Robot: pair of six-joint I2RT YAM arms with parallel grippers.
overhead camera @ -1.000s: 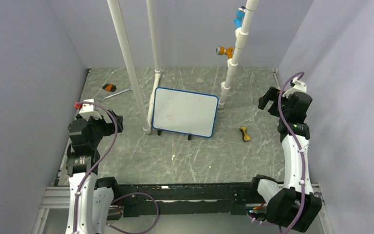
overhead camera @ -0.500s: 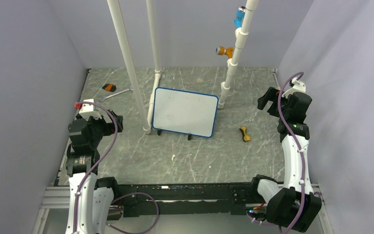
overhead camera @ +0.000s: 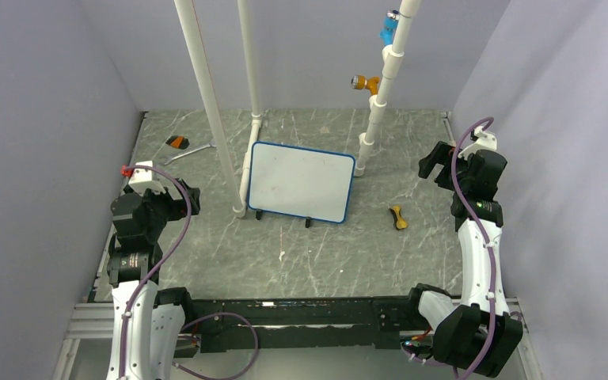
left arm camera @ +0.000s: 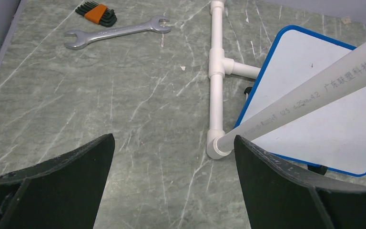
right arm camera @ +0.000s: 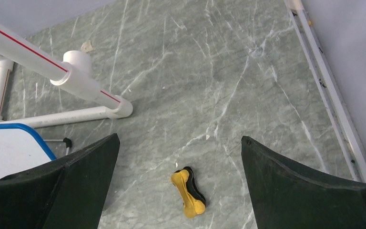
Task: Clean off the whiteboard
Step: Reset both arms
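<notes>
**Both hands wide open, board sitting mid-surface**

The left hand (left arm camera: 174, 143) is spread wide with nothing in it. Its two dark, matte fingers (left arm camera: 71, 176) are broad wedges with curved inner edges. It hangs over the left side of the surface (left arm camera: 124, 109), which is a grey-green slab with white marble-like veins. Past it lie a shiny flat metal wrench (left arm camera: 119, 32) and a fan of black hex keys (left arm camera: 96, 13) in an orange holder, close together near the left back corner.

The right hand (right arm camera: 179, 143) is the same, fingers far apart and empty, over on the right side. A little yellow and black bone-shaped thing (right arm camera: 188, 192) lies on the surface below it.

The whiteboard (overhead camera: 301, 180) stands tilted back on small black feet around the middle of the surface, well apart from both hands. It's a rectangle with a thin blue frame and rounded corners. The face looks pretty much plain white, maybe with a faint smudge. Smooth white plastic pipes (left arm camera: 216, 71) run along the surface right beside its left edge and rise up on both sides of it.
</notes>
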